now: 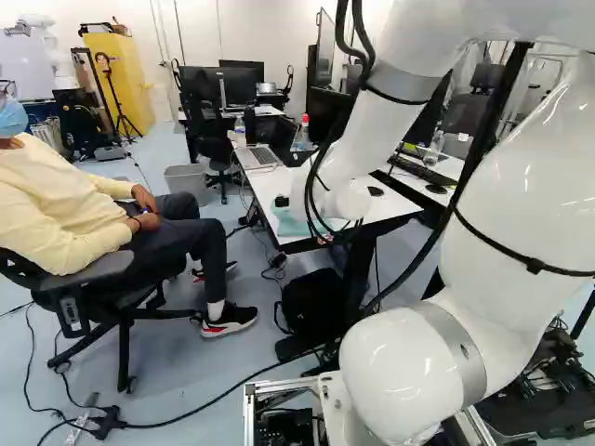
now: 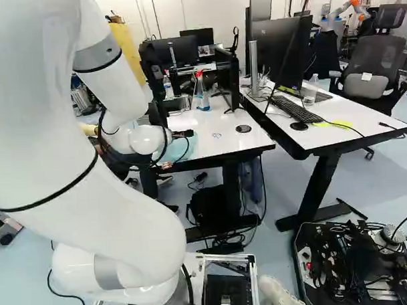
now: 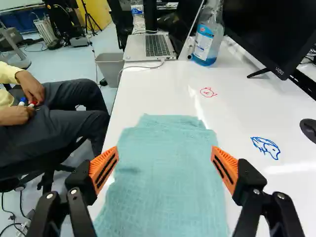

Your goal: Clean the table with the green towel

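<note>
With twelve o'clock straight ahead of the gripper (image 2: 183, 134), the green towel (image 3: 163, 187) lies spread on the white table (image 3: 232, 121), running from beneath the hand toward twelve, with small creases and uneven layers along its far edge. The fingers stand wide apart, one at nine o'clock and one at three, their orange pads (image 3: 104, 169) facing each other across the cloth. Nothing is clamped between them; whether either tip touches the towel, the pictures do not tell.

A small red drawing (image 3: 208, 92) marks the tabletop at one o'clock, past the towel's far edge. A larger blue drawing (image 3: 266, 147) sits nearer, at two, well apart from the cloth, with a dark disc (image 3: 309, 129) beyond it. Toward twelve, farther off, rests an open laptop (image 3: 157, 45). A spray bottle (image 3: 206, 42) of blue liquid stands upright between twelve and one, and a black monitor (image 3: 276, 32) rises at one. Down on the floor at eleven, beside the table, is a grey bin (image 3: 109, 69).
</note>
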